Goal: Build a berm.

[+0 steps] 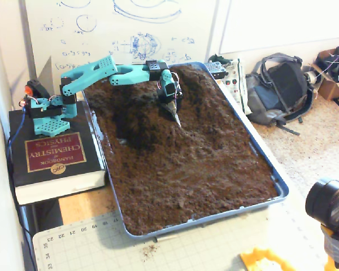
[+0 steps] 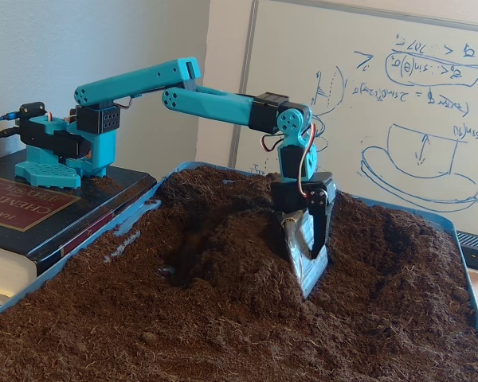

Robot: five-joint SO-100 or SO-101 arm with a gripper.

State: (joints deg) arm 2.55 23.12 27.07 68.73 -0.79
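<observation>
Scraping step was underway: the claw (image 2: 306, 267), fitted with a metal scoop blade so I couldn't tell its state, dug into the berm (image 2: 247, 215) at the tray's (image 1: 282, 195) far end. Next move probably needed dragging soil uphill.

Soil is burying the tip of the pincer (image 2: 307, 274), leaving its jaw position unreadable in both fixed views; the frame is cropping the blue tray (image 2: 472, 288) at right and bottom, and the camera (image 1: 329, 210) at the right edge
</observation>
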